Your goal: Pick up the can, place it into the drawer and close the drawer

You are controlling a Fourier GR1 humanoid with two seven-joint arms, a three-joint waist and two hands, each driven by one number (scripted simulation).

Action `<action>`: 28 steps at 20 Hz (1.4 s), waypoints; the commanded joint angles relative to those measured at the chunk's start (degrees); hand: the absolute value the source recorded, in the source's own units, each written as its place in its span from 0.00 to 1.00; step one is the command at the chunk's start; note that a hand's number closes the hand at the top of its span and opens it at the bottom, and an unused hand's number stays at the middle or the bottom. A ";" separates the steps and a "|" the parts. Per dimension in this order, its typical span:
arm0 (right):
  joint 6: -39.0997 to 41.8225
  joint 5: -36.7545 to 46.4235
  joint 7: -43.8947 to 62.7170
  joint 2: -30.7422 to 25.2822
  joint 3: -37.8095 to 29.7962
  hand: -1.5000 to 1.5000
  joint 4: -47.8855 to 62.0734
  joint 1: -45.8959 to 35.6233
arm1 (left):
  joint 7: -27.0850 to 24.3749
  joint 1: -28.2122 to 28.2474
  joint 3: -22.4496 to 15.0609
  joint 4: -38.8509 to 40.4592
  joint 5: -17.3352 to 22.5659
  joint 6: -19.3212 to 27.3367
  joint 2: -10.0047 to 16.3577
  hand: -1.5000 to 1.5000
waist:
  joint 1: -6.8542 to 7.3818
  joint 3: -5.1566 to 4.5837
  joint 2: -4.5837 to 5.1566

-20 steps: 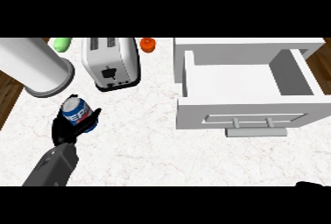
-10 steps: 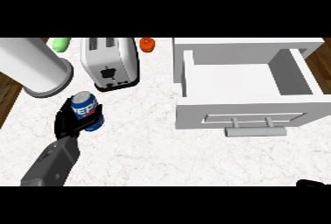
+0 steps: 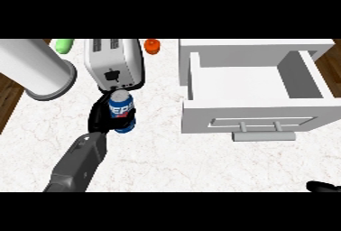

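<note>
Can, blue cylinder, black left hand curled round it, over marbled counter

We read one text only: white capitals "EPS" on the blue side of the can, left of centre, just on the near side of the toaster. It looks like part of a Pepsi label. The rest of the word is hidden by the can's curve and by the left hand curled round it.
</note>
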 commanded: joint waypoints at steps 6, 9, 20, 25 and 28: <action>-2.23 5.42 -0.13 1.58 2.91 0.00 0.61 -1.61 | 10.99 -7.22 -4.24 -7.05 -1.78 2.60 -3.26 1.00 | 0.72 0.05 -0.19; -1.90 2.51 2.36 0.61 0.16 0.00 -1.87 -0.03 | 15.87 -5.58 -6.65 -15.93 -2.17 3.21 -3.46 1.00 | 1.20 0.09 -0.52; -2.28 2.70 5.36 -1.07 0.11 0.00 -3.03 -2.81 | 37.93 -13.98 -17.98 -35.06 4.26 14.64 -5.85 1.00 | 0.70 0.06 -0.39; -1.33 1.61 2.40 -0.83 -1.11 0.00 -1.23 -1.90 | 48.61 -21.54 -19.05 -39.23 1.77 19.08 -5.85 1.00 | 0.69 0.09 -0.39; -1.06 3.12 -1.11 1.56 0.45 0.00 -0.62 0.22 | 49.35 -27.29 -18.42 -35.27 0.29 19.63 -5.86 1.00 | 0.22 0.10 -0.16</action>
